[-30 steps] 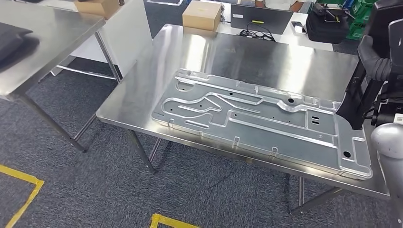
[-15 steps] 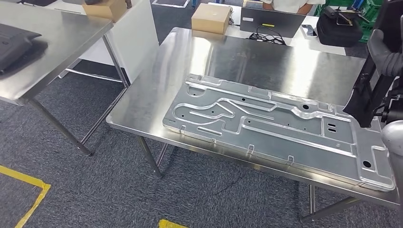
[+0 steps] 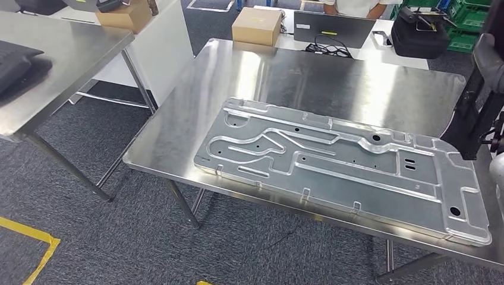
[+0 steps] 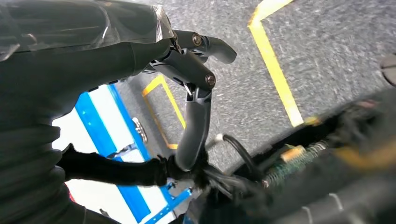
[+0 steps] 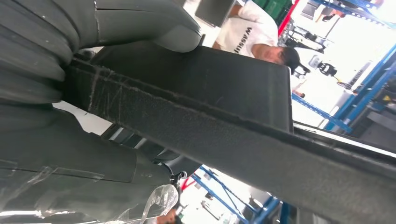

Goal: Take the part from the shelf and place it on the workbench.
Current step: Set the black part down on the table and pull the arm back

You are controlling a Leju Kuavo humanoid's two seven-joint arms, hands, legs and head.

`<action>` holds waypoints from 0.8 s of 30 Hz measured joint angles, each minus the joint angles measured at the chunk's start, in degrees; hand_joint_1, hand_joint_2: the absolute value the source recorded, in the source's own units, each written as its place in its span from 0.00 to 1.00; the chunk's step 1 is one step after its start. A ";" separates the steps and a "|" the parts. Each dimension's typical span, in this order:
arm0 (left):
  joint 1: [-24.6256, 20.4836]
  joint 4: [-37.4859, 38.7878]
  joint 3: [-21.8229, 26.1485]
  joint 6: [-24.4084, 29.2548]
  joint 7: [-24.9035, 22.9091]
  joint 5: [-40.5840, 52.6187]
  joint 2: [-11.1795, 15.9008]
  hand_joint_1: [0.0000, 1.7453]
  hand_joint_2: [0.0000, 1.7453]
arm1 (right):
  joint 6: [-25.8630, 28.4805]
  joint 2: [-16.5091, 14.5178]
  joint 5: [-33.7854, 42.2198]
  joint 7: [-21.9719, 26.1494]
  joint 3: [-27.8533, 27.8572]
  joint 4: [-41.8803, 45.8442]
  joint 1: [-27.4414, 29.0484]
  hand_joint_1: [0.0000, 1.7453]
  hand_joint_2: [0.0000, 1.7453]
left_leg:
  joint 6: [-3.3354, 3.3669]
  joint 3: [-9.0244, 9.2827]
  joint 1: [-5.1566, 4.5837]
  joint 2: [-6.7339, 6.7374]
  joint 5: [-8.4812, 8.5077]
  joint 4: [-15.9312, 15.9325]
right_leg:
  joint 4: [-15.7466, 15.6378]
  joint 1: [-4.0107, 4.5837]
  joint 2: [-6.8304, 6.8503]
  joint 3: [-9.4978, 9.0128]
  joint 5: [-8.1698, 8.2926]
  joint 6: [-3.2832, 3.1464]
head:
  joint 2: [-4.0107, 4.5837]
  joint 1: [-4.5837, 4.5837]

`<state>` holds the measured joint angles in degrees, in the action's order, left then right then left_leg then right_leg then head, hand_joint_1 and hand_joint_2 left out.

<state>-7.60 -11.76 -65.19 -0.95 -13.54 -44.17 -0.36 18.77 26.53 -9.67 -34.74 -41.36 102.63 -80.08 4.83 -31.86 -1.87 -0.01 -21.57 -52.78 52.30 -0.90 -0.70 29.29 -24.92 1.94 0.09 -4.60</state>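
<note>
Head view: the right hand [image 3: 488,59] grips a flat black part [image 3: 472,122] at the right edge, held above the workbench's [image 3: 196,101] right side, beside a large stamped metal panel [image 3: 339,163] lying there. Left wrist view: the left hand [image 4: 187,79] holds nothing, fingers [image 4: 194,128] spread over grey carpet [image 4: 327,46]. Right wrist view: the right hand's thumb [image 5: 154,23] presses the part's face.

Two steel tables [image 3: 178,119] [image 3: 71,53], one stamped metal panel [image 3: 333,163], two cardboard boxes [image 3: 255,27] [image 3: 122,15], one laptop [image 3: 333,28], one black bag [image 3: 419,34], two dark flat parts [image 3: 472,119] and one person [image 5: 254,35] are counted.
</note>
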 joint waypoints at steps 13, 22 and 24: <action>0.14 0.01 -0.01 -0.22 0.28 0.08 -0.11 0.00 1.00 | -0.14 1.12 -0.09 -0.43 0.01 0.54 0.32 1.00 1.00 | -0.98 6.34 1.93 -0.13 -4.56 1.15 | 7.18 -1.30 0.53 8.29 2.22 3.42 | 0.00 0.05; -0.04 0.01 -0.01 -0.29 0.04 0.01 -0.08 0.00 1.00 | -0.14 1.64 -0.11 -0.62 -0.01 0.97 0.02 1.00 1.00 | -3.54 2.75 2.06 -0.11 -7.90 -8.91 | -0.90 -1.46 0.78 2.49 3.65 0.12 | 0.00 0.03; -0.01 0.01 -0.01 -0.30 -0.05 -0.01 -0.08 0.00 1.00 | -0.16 1.60 -0.11 -0.59 -0.11 1.01 0.16 1.00 1.00 | -3.62 -2.02 2.05 -0.12 -10.72 -15.27 | -0.94 -1.20 0.69 1.65 2.81 -0.06 | 0.00 0.03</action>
<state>-7.61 -11.76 -65.20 -1.25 -13.59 -44.17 -0.44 18.61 28.14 -9.78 -35.33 -41.47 103.64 -79.92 1.21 -33.88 0.17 -0.13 -32.29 -68.05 51.36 -2.10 -0.01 30.94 -22.11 1.88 0.09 -4.56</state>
